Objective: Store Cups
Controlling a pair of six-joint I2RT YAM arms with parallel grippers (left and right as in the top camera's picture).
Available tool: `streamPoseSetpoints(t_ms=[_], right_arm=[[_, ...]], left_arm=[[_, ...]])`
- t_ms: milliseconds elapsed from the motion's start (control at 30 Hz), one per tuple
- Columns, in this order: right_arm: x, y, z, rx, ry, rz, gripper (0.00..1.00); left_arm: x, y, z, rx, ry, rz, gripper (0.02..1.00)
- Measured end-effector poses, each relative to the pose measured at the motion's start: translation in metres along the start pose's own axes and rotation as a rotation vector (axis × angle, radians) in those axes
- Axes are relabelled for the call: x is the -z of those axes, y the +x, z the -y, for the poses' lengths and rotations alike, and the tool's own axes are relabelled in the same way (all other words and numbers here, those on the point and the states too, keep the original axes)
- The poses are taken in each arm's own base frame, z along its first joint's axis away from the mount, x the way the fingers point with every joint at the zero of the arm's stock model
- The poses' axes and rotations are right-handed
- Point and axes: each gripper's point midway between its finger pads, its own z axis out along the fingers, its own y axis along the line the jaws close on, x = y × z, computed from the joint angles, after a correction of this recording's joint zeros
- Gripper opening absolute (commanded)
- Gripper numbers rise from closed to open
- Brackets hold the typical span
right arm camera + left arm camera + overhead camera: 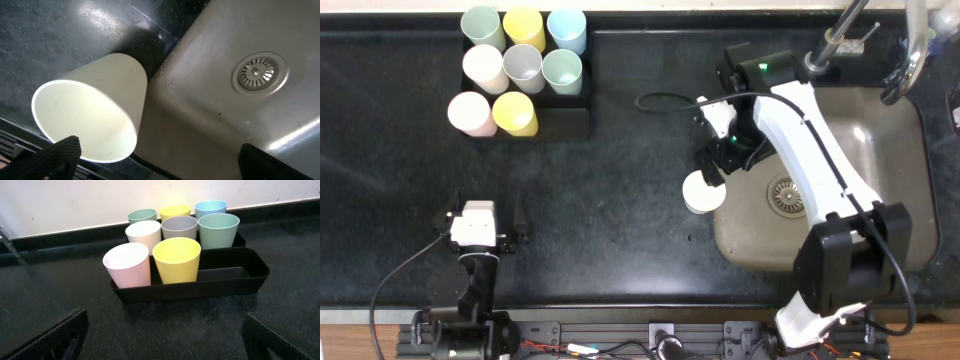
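Note:
A black tray (pixel 570 122) (pixel 230 277) at the counter's back left holds several upright cups, among them a pink cup (pixel 127 265) and a yellow cup (pixel 176 259) in its near row. The compartment beside the yellow cup is bare. A cream cup (pixel 703 192) (pixel 95 105) stands upright on the counter at the sink's left rim, mouth toward my right gripper (pixel 717 158) (pixel 165 162). That gripper hangs open just above it, one finger overlapping the rim. My left gripper (pixel 488 212) (pixel 162 335) rests open low over the counter, facing the tray from a distance.
The steel sink (pixel 860 140) (pixel 225 125) with its drain (pixel 788 195) (pixel 260 72) takes up the right side, a faucet (pixel 840 35) behind it. A black cable (pixel 665 98) loops on the counter near the right arm. Dark counter lies open between tray and sink.

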Motion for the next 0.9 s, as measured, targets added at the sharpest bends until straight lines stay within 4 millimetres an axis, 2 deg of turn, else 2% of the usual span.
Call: streamPoseSetpoints(t_ms=[467,667,700,733,767,800,833,900], right_arm=[[-0.017,-0.011,0.011,0.076,0.033,-0.009,0.998],[-0.031,-0.013,0.014,0.093,0.042,-0.003,0.996],[-0.032,-0.012,0.014,0.095,0.041,-0.006,0.945],[-0.034,-0.011,0.014,0.1,0.04,-0.007,0.704],[-0.035,-0.011,0.014,0.103,0.039,-0.011,0.34],[-0.035,-0.01,0.013,0.101,0.038,-0.012,0.093],[-0.035,-0.01,0.013,0.1,0.038,-0.012,0.045],[-0.035,-0.011,0.013,0.101,0.038,-0.01,0.042]], left_arm=[[0.0,0.0,0.0,0.0,0.0,0.0,1.0],[0.0,0.0,0.0,0.0,0.0,0.0,1.0],[0.0,0.0,0.0,0.0,0.0,0.0,0.998],[0.0,0.0,0.0,0.0,0.0,0.0,1.0],[0.0,0.0,0.0,0.0,0.0,0.0,1.0],[0.0,0.0,0.0,0.0,0.0,0.0,1.0],[0.0,0.0,0.0,0.0,0.0,0.0,1.0],[0.0,0.0,0.0,0.0,0.0,0.0,1.0]])
